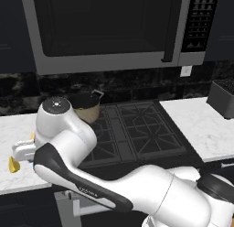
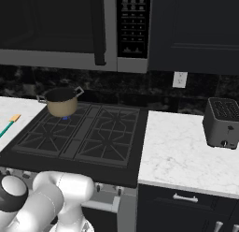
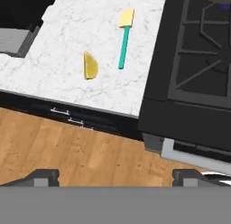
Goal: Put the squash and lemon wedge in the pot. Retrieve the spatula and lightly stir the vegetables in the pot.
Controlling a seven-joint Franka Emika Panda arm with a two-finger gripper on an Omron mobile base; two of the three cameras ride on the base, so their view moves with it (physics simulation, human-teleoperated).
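- Left base view: the pot (image 1: pixel 87 107) stands on the back left burner of the stove (image 1: pixel 137 130), one grey loop handle showing at its right. The white arm folds across the foreground and hides much of the left counter (image 1: pixel 13 125); a small yellow piece, the lemon wedge (image 1: pixel 13 164), lies near that counter's front edge.
- Right base view: the pot (image 2: pixel 61 102) sits on the far left burner, both loop handles visible. The spatula (image 2: pixel 9 124) lies on the counter left of the stove (image 2: pixel 88 133), orange blade toward the back. A toaster (image 2: pixel 222 122) stands on the right counter (image 2: pixel 182 156).
- Hand view: the gripper (image 3: pixel 115 175) hangs over the wooden floor (well off the counter), jaws spread wide and empty. The lemon wedge (image 3: pixel 90 65) lies on the marble just beside the spatula (image 3: pixel 124 40), not touching it, blade pointing away from the counter's front edge.
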